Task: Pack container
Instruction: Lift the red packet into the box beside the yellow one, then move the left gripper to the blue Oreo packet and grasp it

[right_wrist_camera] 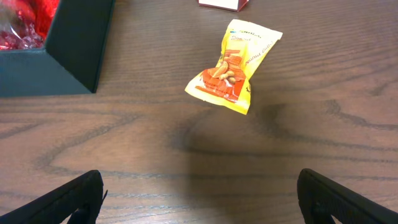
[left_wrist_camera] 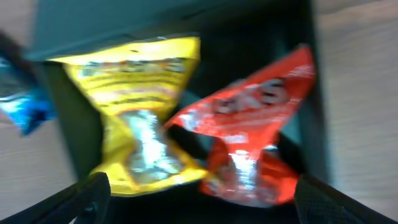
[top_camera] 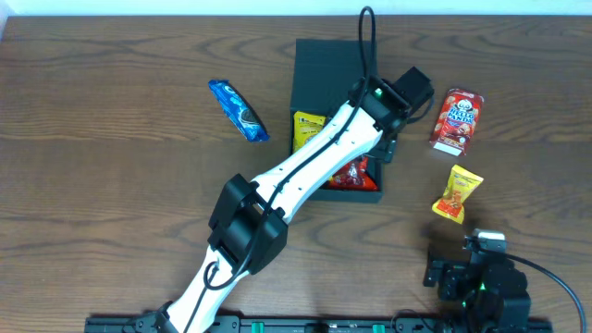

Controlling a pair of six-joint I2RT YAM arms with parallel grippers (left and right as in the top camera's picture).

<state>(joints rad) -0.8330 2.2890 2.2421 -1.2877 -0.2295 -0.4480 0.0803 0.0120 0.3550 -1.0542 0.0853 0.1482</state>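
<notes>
The container [top_camera: 326, 67], a dark green box with its flap lid folded back toward the far side of the table [top_camera: 111, 185], sits just beyond the middle of the tabletop, and its open part faces up. Inside it lie two snack packets side by side: a yellow packet [left_wrist_camera: 146, 112] on the left and a red packet [left_wrist_camera: 255, 130] on the right, their edges touching near the middle (the left wrist view is blurred, so the print on them cannot be read). The left arm [top_camera: 305, 166] reaches on a slant from the near edge across the box, and the left gripper [left_wrist_camera: 202, 183] hangs over the two packets with its fingers spread wide, one at each lower corner of its own view, gripping nothing. A blue packet [top_camera: 239, 109] lies on the wood to the left of the box, near it but apart. To the right of the box a red carton [top_camera: 457, 120] lies flat, and nearer the front a yellow and orange packet [right_wrist_camera: 233, 65] lies alone on the bare wood, well clear of the box's corner. The right gripper [right_wrist_camera: 199, 180] hangs in the air above the near right of the table, pointing toward that packet, its fingers spread fully apart with only the tabletop between them.
</notes>
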